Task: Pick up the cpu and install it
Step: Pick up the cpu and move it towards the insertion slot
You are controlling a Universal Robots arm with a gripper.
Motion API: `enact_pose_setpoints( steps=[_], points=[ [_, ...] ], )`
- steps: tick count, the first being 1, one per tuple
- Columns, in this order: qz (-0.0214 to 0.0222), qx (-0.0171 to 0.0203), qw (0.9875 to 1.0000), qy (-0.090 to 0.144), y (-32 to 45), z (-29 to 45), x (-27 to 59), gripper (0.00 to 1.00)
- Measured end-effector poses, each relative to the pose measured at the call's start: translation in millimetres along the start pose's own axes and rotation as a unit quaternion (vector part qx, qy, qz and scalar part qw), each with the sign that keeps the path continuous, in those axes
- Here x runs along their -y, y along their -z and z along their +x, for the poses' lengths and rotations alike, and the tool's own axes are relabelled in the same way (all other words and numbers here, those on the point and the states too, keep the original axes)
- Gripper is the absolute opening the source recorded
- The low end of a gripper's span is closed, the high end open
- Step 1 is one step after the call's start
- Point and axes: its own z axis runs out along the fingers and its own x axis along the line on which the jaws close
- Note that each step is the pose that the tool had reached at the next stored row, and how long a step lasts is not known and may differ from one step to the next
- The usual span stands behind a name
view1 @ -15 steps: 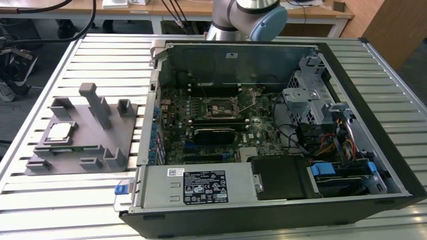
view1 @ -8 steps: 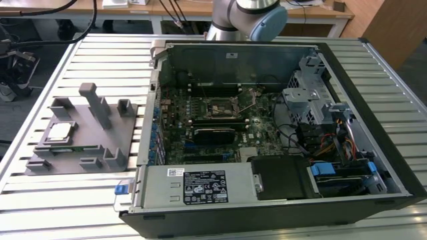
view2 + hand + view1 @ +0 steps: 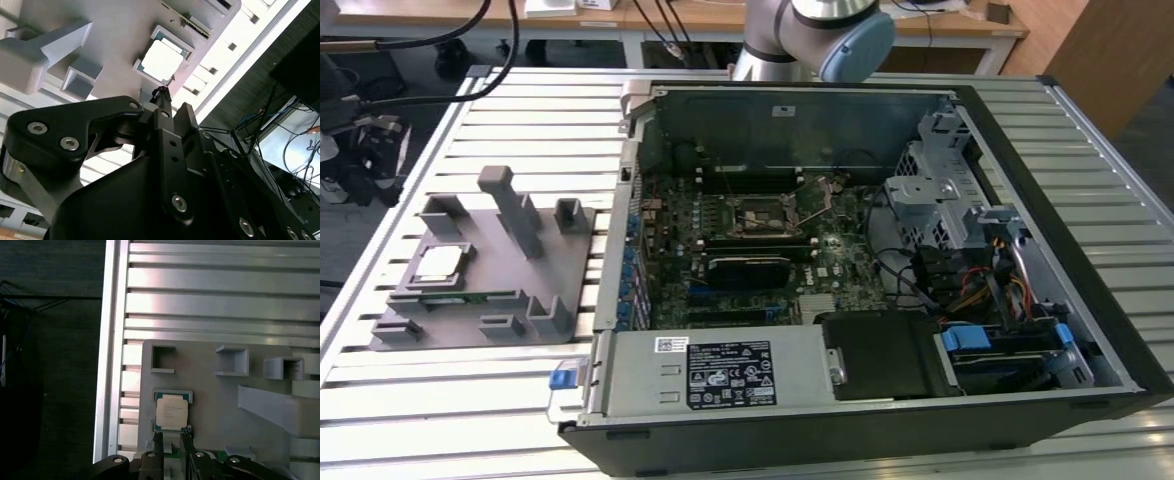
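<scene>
The slatted metal table (image 3: 494, 110) carries everything. On it, toward the exterior view's right, lies the open computer case (image 3: 1117, 300). It holds the motherboard (image 3: 670, 270), whose socket (image 3: 761, 215) sits near the board's middle and looks unfilled.

Toward the exterior view's left lies the grey fixture plate (image 3: 487, 265), with several open-sided pockets moulded into it. 1 shallow square pocket holds the cpu (image 3: 438, 265), which lies flat with its silver lid up, well apart from the case.

In the first wrist view the gripper (image 3: 172, 436) hangs just beside that pocket. Its 2 fingers (image 3: 157, 442) are spread much narrower than the chip and hold nothing.

The cpu is likely light and stiff, with a smooth lid that would slide under a loose pinch. Its underside is probably delicate, so a tilt or a drop could damage it. The best hold seems to be across 2 opposite green edges, where the pocket's walls leave room, keeping it level.
</scene>
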Motion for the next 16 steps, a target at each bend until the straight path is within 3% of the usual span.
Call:
enact_pose_setpoints(
  steps=[3, 5, 6, 10, 16],
  points=[
    [0.0, 0.0, 1.0, 0.0, -3.9, -0.1, 0.1, 0.35],
    [0.0, 0.0, 1.0, 0.0, -6.5, -0.2, 0.1, 0.47],
    [0.0, 0.0, 1.0, 0.0, -7.7, -0.3, 0.2, 0.47],
    [0.0001, -0.0001, 1.0, 0.002, -13.9, -0.5, 0.4, 0.64],
    [0.0002, 0.0013, 1.0, 0.004, -24.7, -0.9, 0.9, 0.64]
  ],
)
